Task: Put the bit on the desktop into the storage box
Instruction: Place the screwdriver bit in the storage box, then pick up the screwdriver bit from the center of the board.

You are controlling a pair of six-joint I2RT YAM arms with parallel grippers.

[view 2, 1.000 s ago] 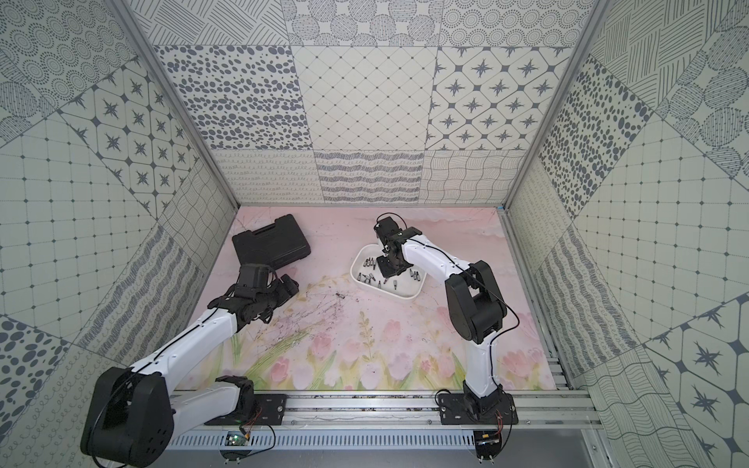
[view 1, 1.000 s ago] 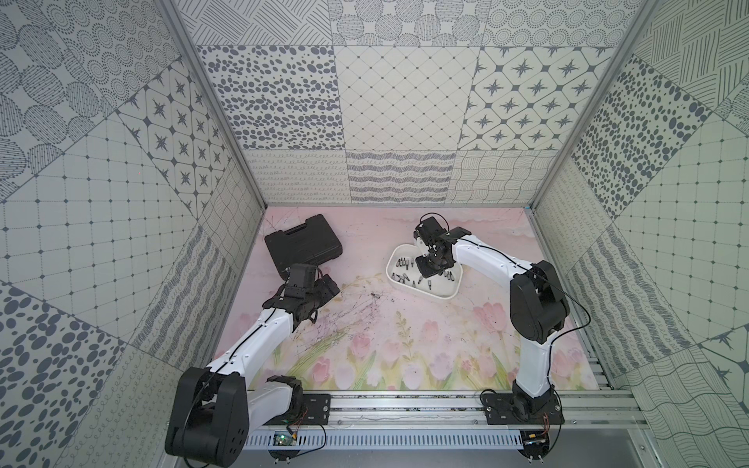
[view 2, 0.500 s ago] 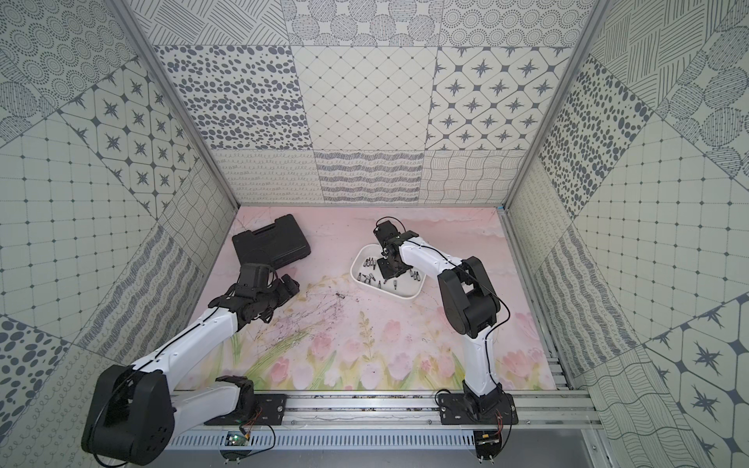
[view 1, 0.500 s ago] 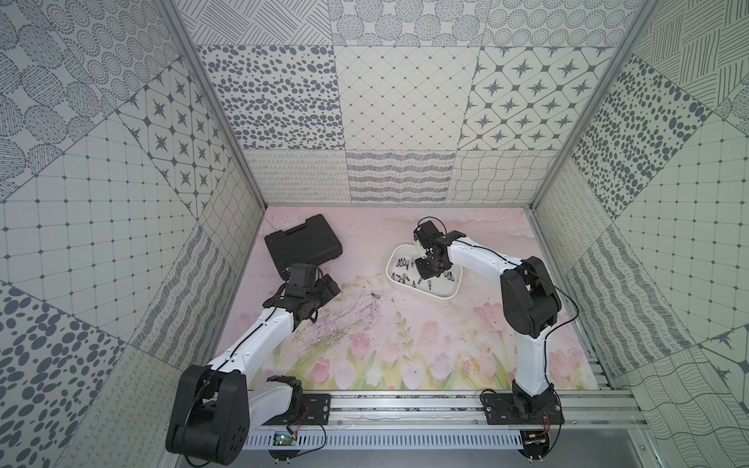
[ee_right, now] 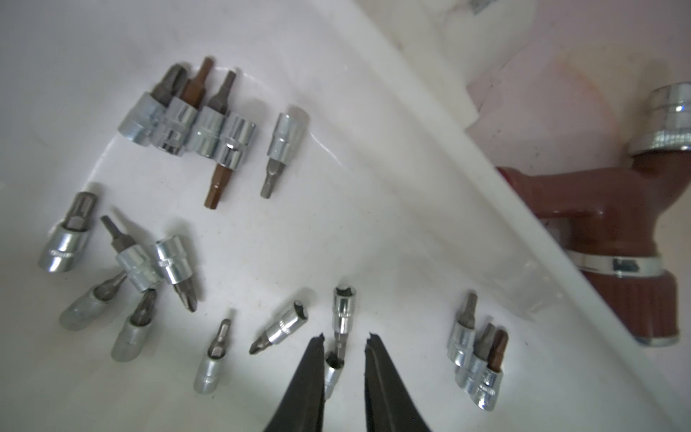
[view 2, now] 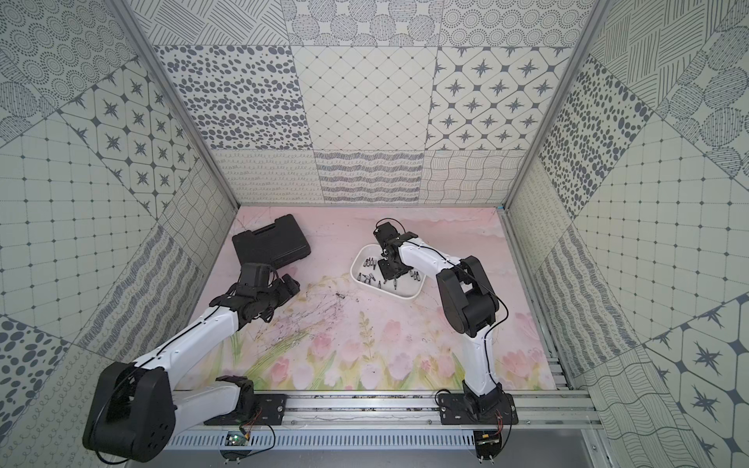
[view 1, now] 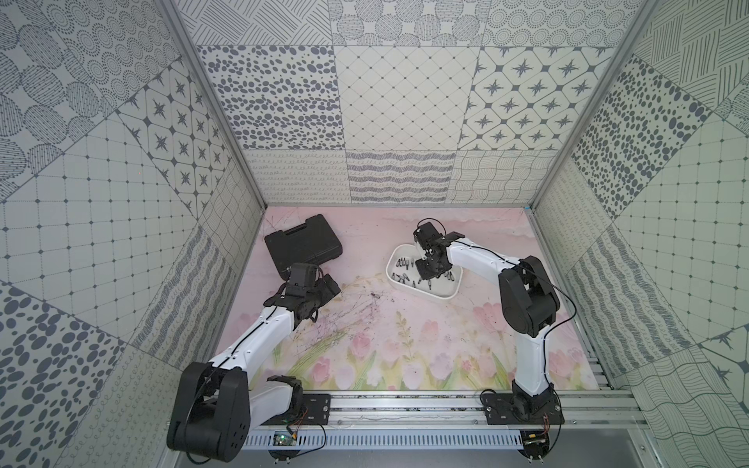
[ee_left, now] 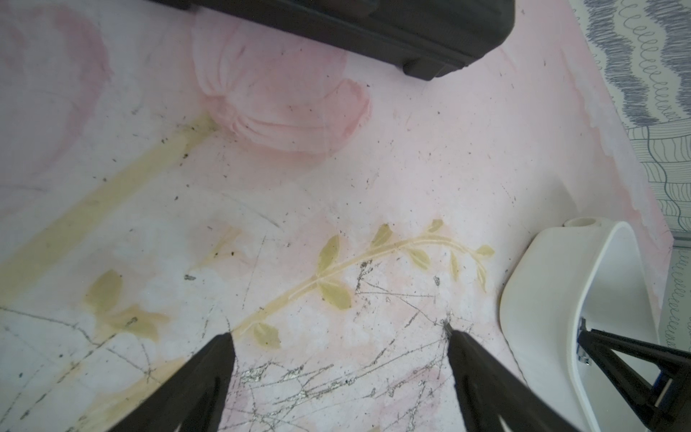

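The right claw [ee_right: 344,336] hangs inside the storage box [ee_right: 411,168], tips apart, so its bit [ee_right: 332,369] drops in (the left claw [ee_left: 340,333] gapes too).

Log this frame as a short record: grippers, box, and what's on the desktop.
left gripper: open, empty, above the desktop
right gripper: jaws parted over the storage box, a bit between them, touching one finger only
box contents: many bits
desktop: one small loose piece, probably a bit
black tool case: closed, on the desktop
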